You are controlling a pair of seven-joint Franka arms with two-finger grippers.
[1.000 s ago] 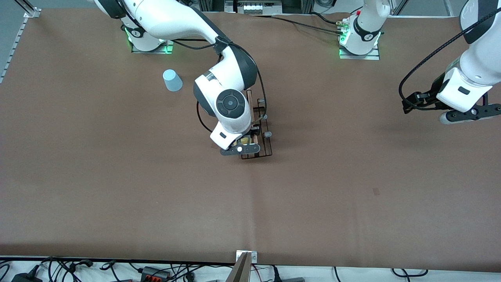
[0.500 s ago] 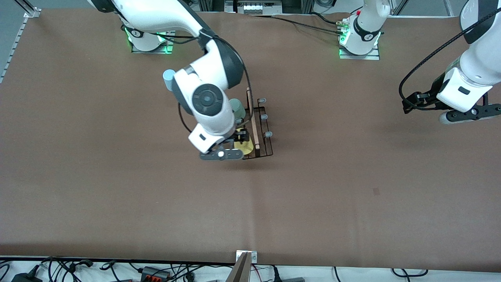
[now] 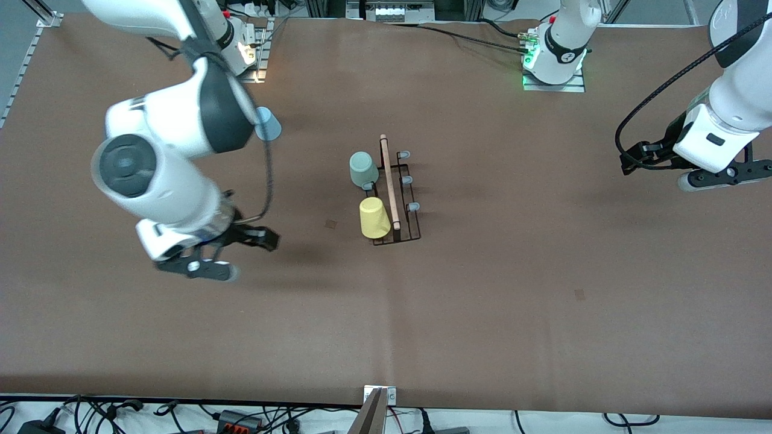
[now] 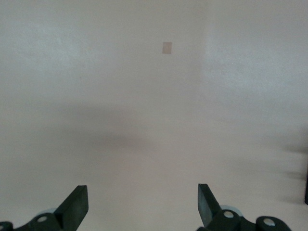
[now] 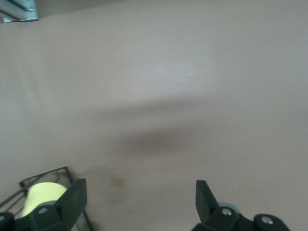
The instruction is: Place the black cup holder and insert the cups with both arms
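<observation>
The black cup holder [image 3: 405, 199] stands mid-table with its wooden handle [image 3: 389, 181] on top. The mint green cup [image 3: 363, 168] and the yellow cup [image 3: 374, 217] sit upside down on pegs on the side toward the right arm's end. Three grey-tipped pegs [image 3: 408, 179] on the other side are bare. The light blue cup [image 3: 268, 123] stands on the table, partly hidden by the right arm. My right gripper [image 3: 254, 237] is open and empty over bare table; its wrist view [image 5: 139, 202] shows the yellow cup [image 5: 41, 197]. My left gripper [image 3: 634, 158] waits open and empty [image 4: 143, 207].
Small dark marks lie on the brown table cover [image 3: 482, 313], one beside the rack [image 3: 331, 223] and one nearer the camera [image 3: 579, 294]. Cables and a metal bracket [image 3: 380, 395] line the table's near edge.
My right gripper let go of the yellow cup on the rack and swung away toward the right arm's end of the table. The left arm has not moved.
</observation>
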